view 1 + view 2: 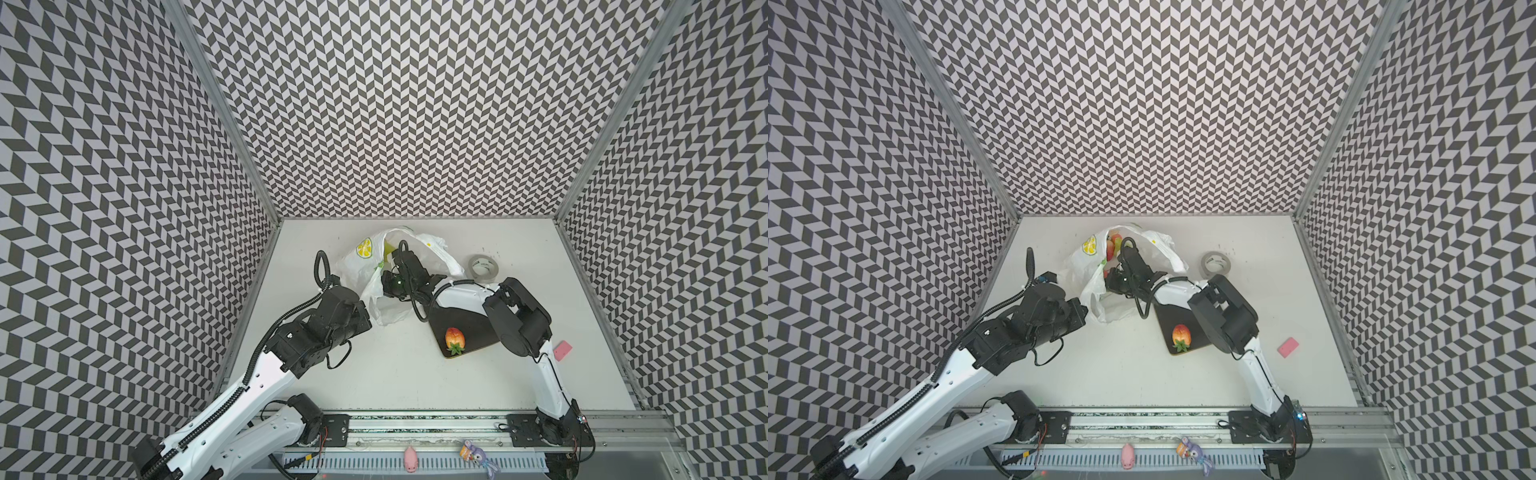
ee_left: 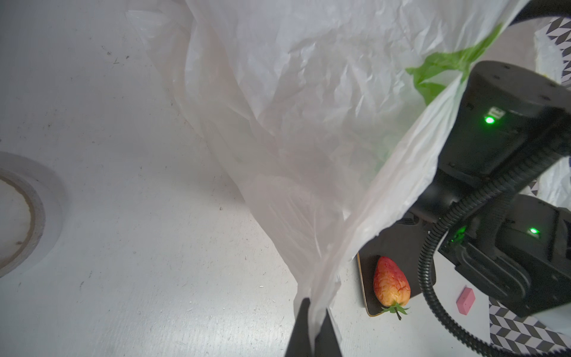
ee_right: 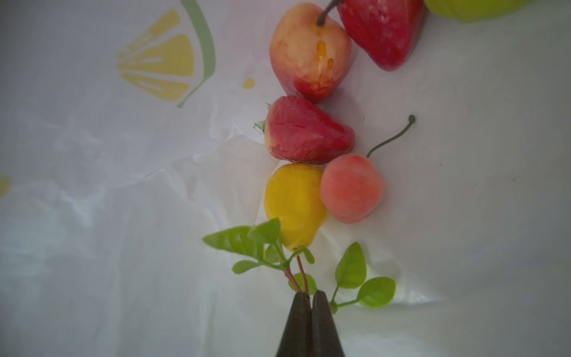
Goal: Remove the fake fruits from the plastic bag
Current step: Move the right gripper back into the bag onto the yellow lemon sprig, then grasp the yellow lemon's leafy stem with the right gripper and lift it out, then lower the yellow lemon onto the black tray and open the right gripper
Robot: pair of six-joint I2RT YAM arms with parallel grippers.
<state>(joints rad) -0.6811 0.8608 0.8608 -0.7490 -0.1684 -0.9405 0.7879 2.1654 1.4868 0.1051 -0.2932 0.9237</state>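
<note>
Lemon, peach and apple lie in plastic bag; tray holds strawberry.

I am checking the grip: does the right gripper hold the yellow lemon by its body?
No, the right gripper pinches the lemon by its leafy stem.

On white table, lightly scuffed and speckled: dark tray lying flat, right of centre. Left of tray and further back, near its corner: crinkly white bag with lemon-slice print, lower part resting on the surface, upper part raised and gaping. Behind tray, toward the back wall, apart from it: tape roll lying flat. Right of tray, well apart, close to the side wall: small pink block
</note>
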